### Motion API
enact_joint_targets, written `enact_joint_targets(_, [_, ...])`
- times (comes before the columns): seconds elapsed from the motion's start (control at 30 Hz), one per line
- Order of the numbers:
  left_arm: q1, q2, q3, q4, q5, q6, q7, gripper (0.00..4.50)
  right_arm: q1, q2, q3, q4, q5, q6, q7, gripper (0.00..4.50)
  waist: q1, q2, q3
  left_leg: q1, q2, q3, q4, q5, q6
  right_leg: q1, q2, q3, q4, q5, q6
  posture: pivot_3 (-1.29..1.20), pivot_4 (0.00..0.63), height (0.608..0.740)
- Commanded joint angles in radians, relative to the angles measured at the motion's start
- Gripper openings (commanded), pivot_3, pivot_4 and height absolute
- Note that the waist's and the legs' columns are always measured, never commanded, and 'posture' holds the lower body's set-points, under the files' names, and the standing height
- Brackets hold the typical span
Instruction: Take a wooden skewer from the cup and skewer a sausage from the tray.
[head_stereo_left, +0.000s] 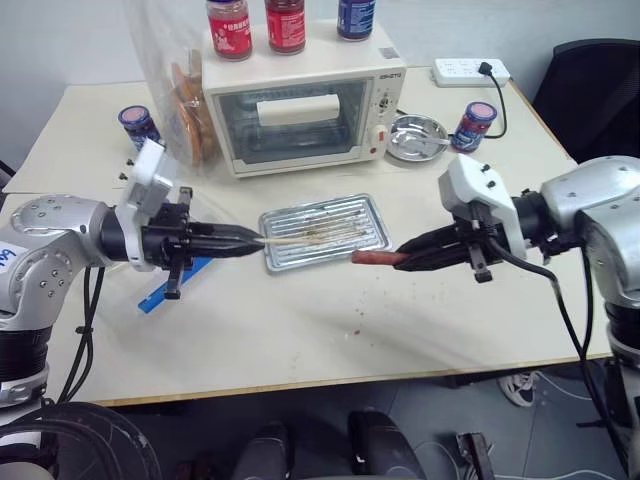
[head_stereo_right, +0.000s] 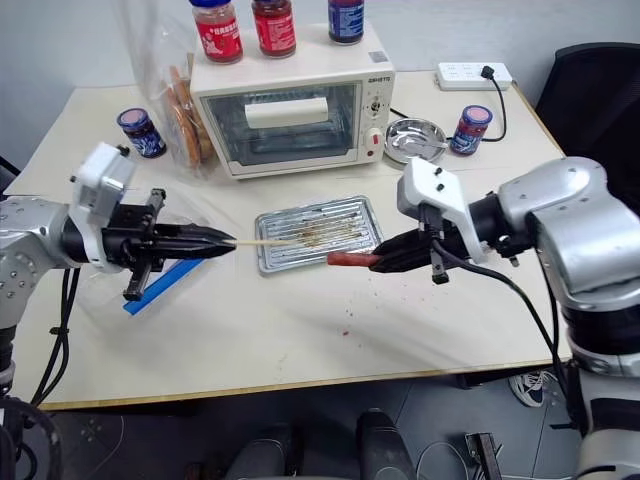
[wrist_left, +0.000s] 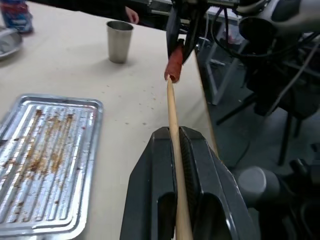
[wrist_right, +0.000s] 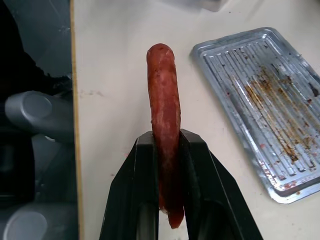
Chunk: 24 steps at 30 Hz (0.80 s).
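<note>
Sausage (head_stereo_right: 352, 260) is held clear of the table, clamped by its rear end between the shut fingers of the right gripper (head_stereo_right: 385, 262), at centre frame in the head views, just below the lower right corner of the tray (head_stereo_right: 318, 233). Its long axis lies level, free end pointing toward frame left. Skewer (head_stereo_right: 268, 241) is pinched in the closed left gripper (head_stereo_right: 222, 241) at left centre and pointed toward frame right, its tip over the tray's left half. The two axes are roughly in line but opposed; in the head views the sausage sits slightly lower in frame than the skewer tip, with a gap between them. In the left wrist view the tip appears close to the sausage's end; contact cannot be told. Judged: the tips must be aligned, then driven together lengthwise. Cup (wrist_left: 119, 41) stands farther off, upright, not involved.
</note>
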Motion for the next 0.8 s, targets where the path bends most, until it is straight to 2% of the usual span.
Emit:
enact_joint_targets(0.03, [-0.041,-0.011,-0.009,0.001,0.026,-0.025,-0.032,0.0,0.006,-0.026,-0.068,-0.063,0.086,0.051,-0.056,0.28,0.009,0.0,0.0,0.0,0.0,0.0,0.0,0.0,0.0,0.0,0.0,0.0,0.0,0.0,0.0,0.0,0.15,0.74])
enact_joint_targets(0.33, [-0.086,-0.069,-0.038,0.011,0.057,-0.025,-0.036,0.0,0.009,-0.05,-0.067,-0.09,0.198,0.074,-0.161,0.28,0.02,0.0,0.0,-0.001,-0.001,0.0,0.001,0.0,0.001,0.0,0.0,0.0,0.0,0.0,0.0,0.0,0.15,0.74])
enact_joint_targets(0.8, [-0.089,-0.07,-0.023,-0.016,0.055,-0.004,-0.04,0.0,0.014,-0.065,-0.025,-0.069,0.255,0.031,-0.239,0.28,0.019,0.0,0.0,-0.001,0.0,0.0,0.001,0.0,0.001,0.0,0.0,0.0,0.0,0.0,0.0,0.0,0.15,0.74])
